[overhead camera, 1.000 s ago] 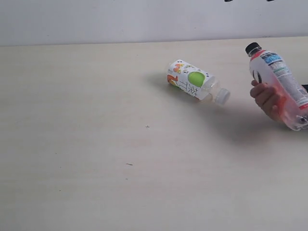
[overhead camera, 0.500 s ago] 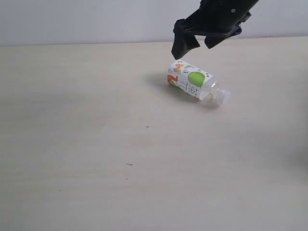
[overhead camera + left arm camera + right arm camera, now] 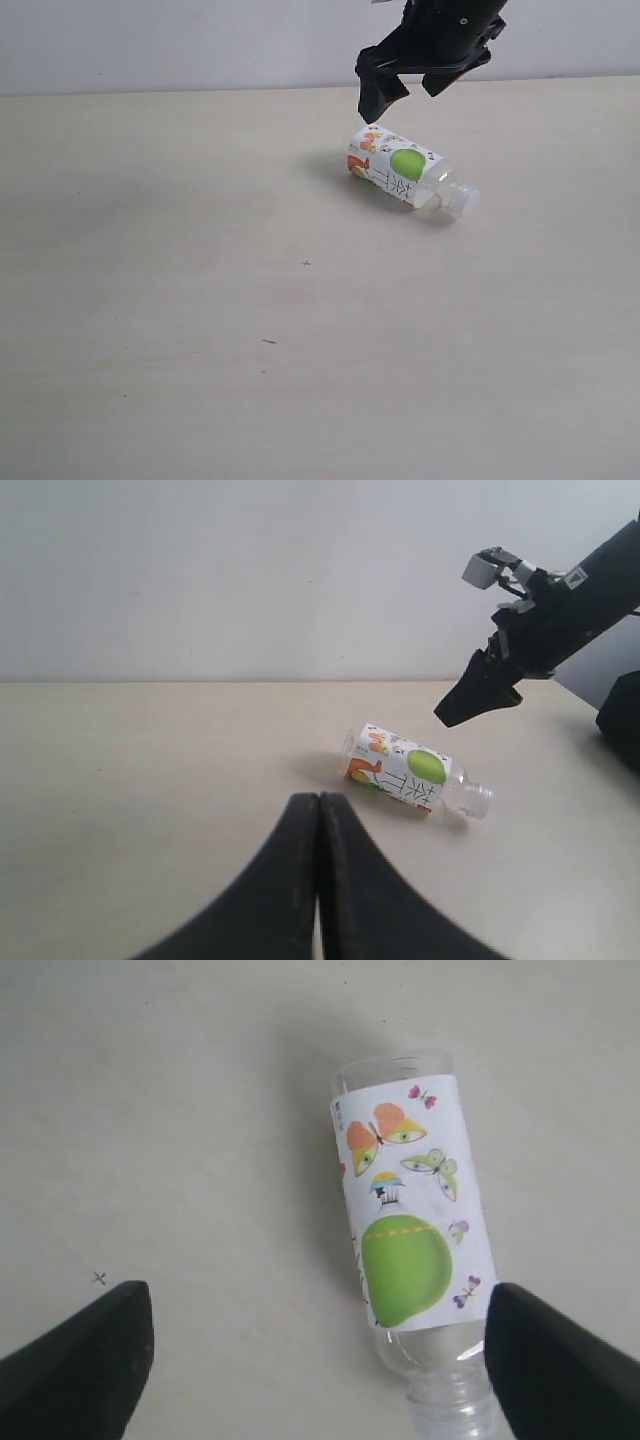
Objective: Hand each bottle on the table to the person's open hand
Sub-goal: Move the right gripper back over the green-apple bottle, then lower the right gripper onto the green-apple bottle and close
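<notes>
One bottle [image 3: 405, 172] with a white green-apple label lies on its side on the table [image 3: 200, 300], its capped neck pointing right and towards the front. My right gripper [image 3: 405, 92] hangs open just above and behind it, touching nothing. In the right wrist view the bottle [image 3: 410, 1230] lies between the spread fingers, nearer one finger [image 3: 560, 1360], with the gripper [image 3: 318, 1300] open. My left gripper [image 3: 318, 800] is shut and empty, well short of the bottle [image 3: 405, 772]. The left wrist view also shows the right gripper [image 3: 478, 702] over the bottle. The person's open hand and the other bottles are out of view.
A plain pale wall [image 3: 200, 40] runs behind the table's far edge. Tiny dark specks [image 3: 306, 263] mark the tabletop. A dark object [image 3: 622, 720] sits at the table's edge in the left wrist view.
A second ago a hand held the red-and-white bottle at the right; both have left the view. My right gripper came in from above over the lying bottle and has since come down lower.
</notes>
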Available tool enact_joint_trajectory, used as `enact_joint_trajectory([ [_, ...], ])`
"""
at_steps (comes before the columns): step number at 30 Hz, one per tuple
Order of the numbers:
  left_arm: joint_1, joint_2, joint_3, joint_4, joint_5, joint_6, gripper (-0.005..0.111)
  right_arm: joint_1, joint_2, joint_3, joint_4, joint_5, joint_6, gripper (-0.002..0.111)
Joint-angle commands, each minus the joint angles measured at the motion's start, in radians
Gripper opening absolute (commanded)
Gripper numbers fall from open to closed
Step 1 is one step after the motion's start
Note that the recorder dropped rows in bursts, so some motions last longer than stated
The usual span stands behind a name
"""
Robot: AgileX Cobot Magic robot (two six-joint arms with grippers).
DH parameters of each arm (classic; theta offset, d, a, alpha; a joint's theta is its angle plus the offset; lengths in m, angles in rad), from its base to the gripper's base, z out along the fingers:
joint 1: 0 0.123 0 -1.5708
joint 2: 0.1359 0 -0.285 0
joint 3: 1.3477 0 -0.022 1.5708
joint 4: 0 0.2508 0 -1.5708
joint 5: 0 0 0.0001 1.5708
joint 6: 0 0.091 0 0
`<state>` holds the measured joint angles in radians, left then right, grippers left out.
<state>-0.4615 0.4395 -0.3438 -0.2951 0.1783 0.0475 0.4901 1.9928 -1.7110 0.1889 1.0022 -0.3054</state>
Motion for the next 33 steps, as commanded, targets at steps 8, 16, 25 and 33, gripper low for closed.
enact_joint_trajectory([
  [8,0.003,-0.009,0.003,-0.003,-0.015,0.002,0.001,0.004,0.030,0.063,-0.049,-0.108,0.041,0.084],
  [16,0.003,-0.009,0.003,-0.003,-0.015,0.002,0.001,0.002,0.034,0.077,-0.159,-0.160,0.012,0.084],
  [25,0.003,-0.009,0.003,-0.003,-0.015,0.002,0.001,-0.009,0.082,0.079,-0.164,-0.200,-0.008,0.084],
  [33,0.003,-0.009,0.003,-0.003,-0.015,0.002,0.001,-0.009,0.097,0.079,-0.164,-0.233,-0.013,0.084],
])
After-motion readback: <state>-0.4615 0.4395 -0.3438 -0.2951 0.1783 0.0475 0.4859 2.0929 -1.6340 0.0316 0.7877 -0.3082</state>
